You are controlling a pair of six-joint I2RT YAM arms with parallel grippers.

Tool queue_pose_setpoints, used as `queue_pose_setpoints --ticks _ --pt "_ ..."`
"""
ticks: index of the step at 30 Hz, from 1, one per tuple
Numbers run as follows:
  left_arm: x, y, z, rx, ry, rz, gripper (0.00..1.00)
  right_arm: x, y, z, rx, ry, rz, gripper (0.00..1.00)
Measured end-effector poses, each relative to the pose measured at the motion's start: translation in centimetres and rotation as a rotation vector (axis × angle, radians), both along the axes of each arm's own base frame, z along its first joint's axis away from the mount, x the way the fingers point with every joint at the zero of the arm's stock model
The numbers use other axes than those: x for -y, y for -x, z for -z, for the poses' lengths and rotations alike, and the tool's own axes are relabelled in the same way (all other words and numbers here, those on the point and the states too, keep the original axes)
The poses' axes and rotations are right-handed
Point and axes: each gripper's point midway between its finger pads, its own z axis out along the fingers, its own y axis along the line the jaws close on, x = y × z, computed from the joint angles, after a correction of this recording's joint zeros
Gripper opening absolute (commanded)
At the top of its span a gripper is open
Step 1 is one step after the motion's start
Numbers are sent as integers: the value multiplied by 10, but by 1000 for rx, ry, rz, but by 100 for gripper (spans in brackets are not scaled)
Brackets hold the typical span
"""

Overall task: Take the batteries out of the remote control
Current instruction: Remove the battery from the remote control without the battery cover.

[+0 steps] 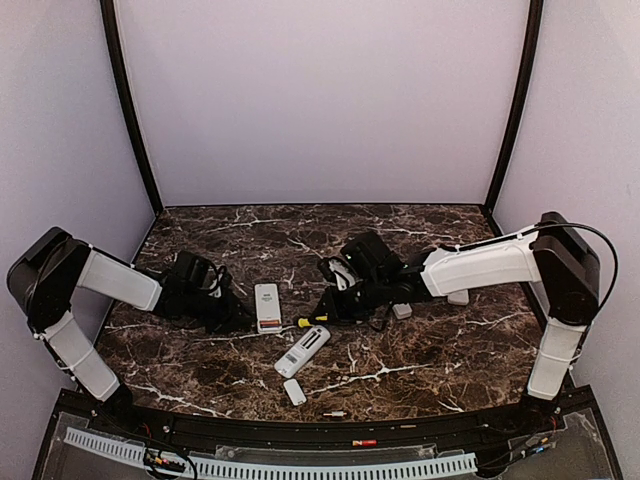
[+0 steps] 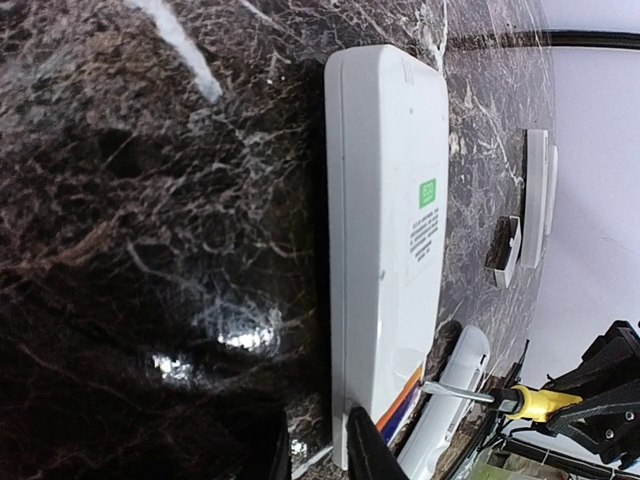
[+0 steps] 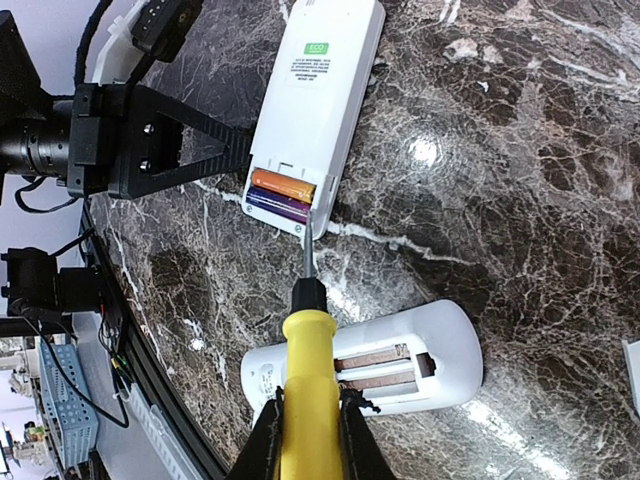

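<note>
— Dark marble tabletop (image 3: pixel 520 200), pale walls. Where are the batteries (image 3: pixel 282 195)?
— One orange and one purple, side by side in the open bay at the end of the white remote (image 3: pixel 315 90). The screwdriver (image 3: pixel 305 380) tip sits at that bay's lip, and the right claw (image 3: pixel 306 440) pinches its yellow handle.
— And the left claw (image 2: pixel 318 442)?
— It straddles the remote's edge near the bay. Clamped or not, I cannot tell.
— Advice?
— I'd hold the remote firm, slip the tip under one battery's end and lever gently.
</note>
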Motion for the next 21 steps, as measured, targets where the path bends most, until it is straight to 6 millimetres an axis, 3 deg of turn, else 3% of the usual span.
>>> queue_pose_setpoints --ticks 15,21 --pt "2 5 -5 17 17 -6 29 0 -1 1 -7 -3 2 0" --pt "3 4 -8 27 27 -3 27 0 -1 1 -8 -3 3 0"
